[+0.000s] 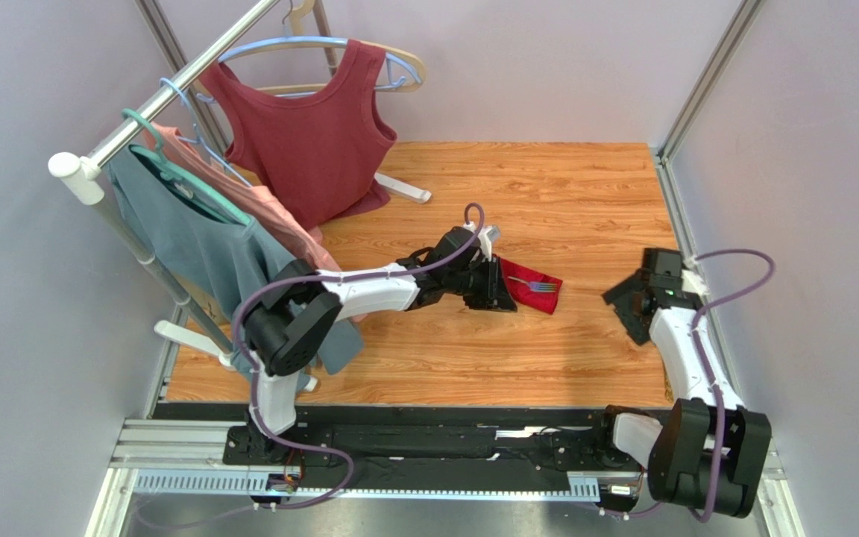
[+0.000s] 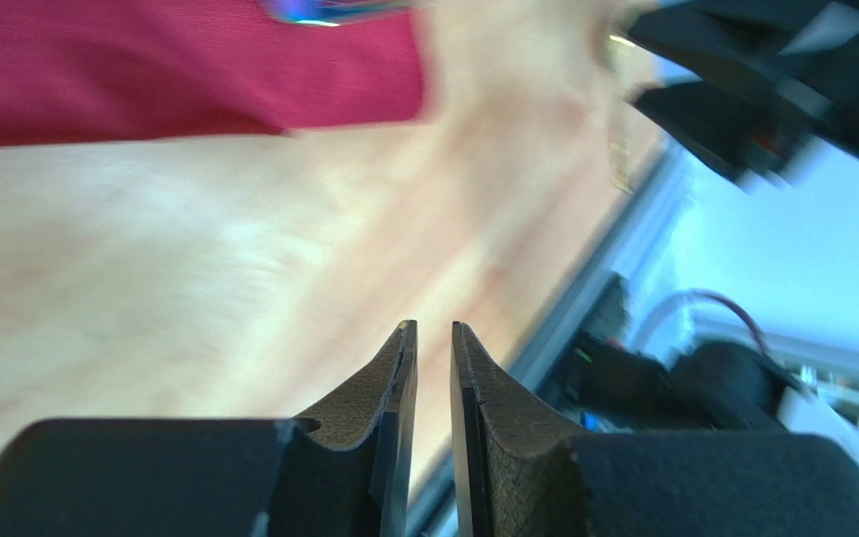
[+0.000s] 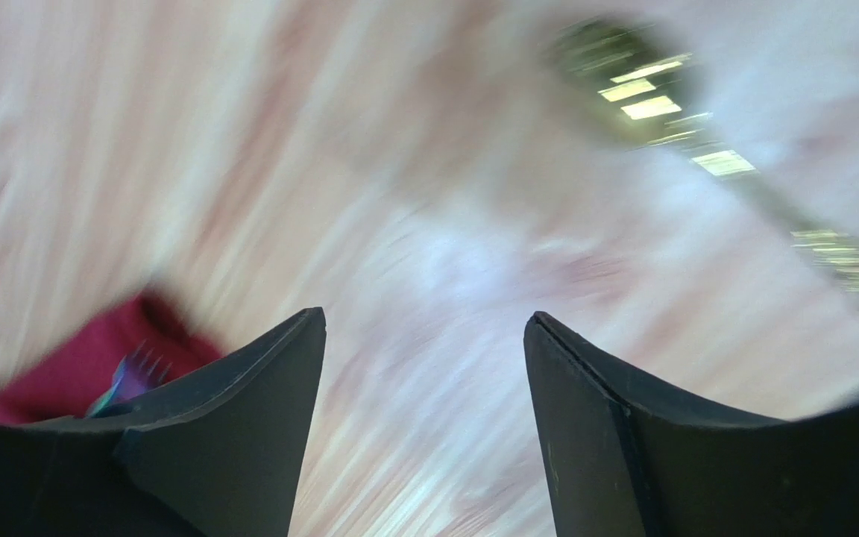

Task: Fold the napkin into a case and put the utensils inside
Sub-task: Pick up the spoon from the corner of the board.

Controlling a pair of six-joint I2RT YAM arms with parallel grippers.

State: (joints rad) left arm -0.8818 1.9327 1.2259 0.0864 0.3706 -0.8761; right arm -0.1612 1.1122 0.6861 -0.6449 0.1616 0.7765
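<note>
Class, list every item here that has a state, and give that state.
Napkin: folded, flat on the table.
Fork: lying on the napkin.
Gold utensil: loose on the table.
Left pincer: barely parted, empty.
Right pincer: wide open, empty.
Maroon top: hanging from the rail.

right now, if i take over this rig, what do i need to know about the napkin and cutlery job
Left gripper: jaws only slightly parted, empty, right beside the napkin.
Right gripper: wide open, empty, off to the napkin's right.
Napkin: folded into a small oblong mid-table, with a fork on it; I cannot tell whether the fork is tucked inside.
Another gold utensil lies loose on the table, ahead of the right gripper.
Done: the fold, apparently. Left: get the loose utensil in and check the fork.
</note>
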